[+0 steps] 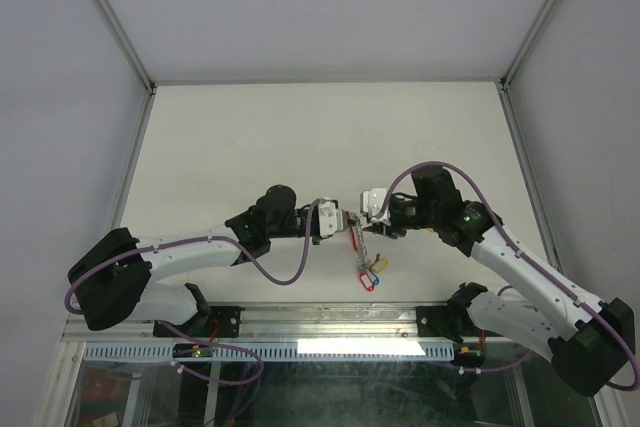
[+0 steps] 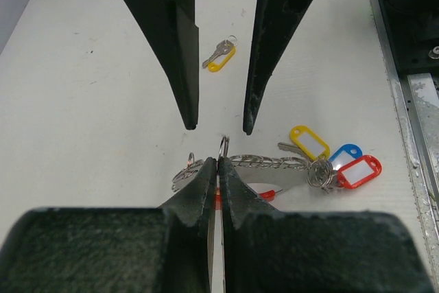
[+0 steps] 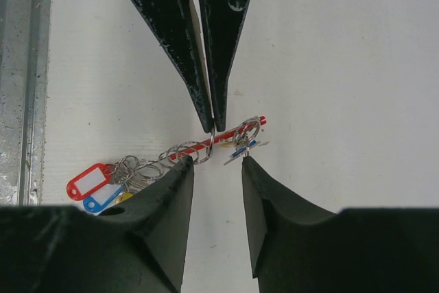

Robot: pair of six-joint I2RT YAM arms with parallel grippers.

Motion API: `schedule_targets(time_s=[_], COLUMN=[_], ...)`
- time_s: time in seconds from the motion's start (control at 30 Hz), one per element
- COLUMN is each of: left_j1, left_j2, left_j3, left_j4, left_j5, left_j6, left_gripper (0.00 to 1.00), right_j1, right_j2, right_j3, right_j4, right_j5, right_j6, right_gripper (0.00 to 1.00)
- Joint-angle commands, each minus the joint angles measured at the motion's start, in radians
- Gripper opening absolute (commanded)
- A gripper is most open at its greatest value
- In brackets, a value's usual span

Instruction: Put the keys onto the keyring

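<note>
- The white surface (image 1: pixel 250 137) carries everything; the work is gathered near its front edge, between the two arms.
- The left end effector (image 2: pixel 219 162) is seen clenched, with the small wire loop of the pinched keyring (image 2: pixel 223 147) standing out at its tips.
- The right end effector (image 3: pixel 214 164) is closing, jaws still apart and nothing between them, facing the left one tip to tip.
- The keyring (image 3: pixel 233 133) is found hanging from the left fingertips, its red arc threaded by several wire loops.
- It is judged stiff and light, best taken on the red arc so that the grey bar is left free.
- A bunch of tagged keys (image 2: pixel 336 158) trails from a loose run of rings. It is expected to be floppy and to drag if the keyring is pulled.
- One loose key (image 2: pixel 221 55) with a yellow tag lies well apart.
- The keys are judged thin, hard and slippery; a hold on the flat head or tag is advised, with the loop kept clear.
</note>
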Motion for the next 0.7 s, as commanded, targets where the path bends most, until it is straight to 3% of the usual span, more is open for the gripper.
schedule_targets(time_s=[0.0, 0.67], left_j1=[0.007, 0.007], left_j2=[-0.023, -0.017], left_j3=[0.012, 0.008], left_j4=[0.052, 0.063], left_j5=[0.040, 0.044], left_j6=[0.012, 0.007], left_gripper=[0.00, 0.00], right_j1=[0.017, 0.036], right_j2=[-0.003, 0.032], right_j3=[-0.010, -0.035], right_j4=[0.058, 0.127], right_j5=[-0.007, -0.025], right_j6=[-0.007, 0.065], right_gripper=[0.36, 0.17])
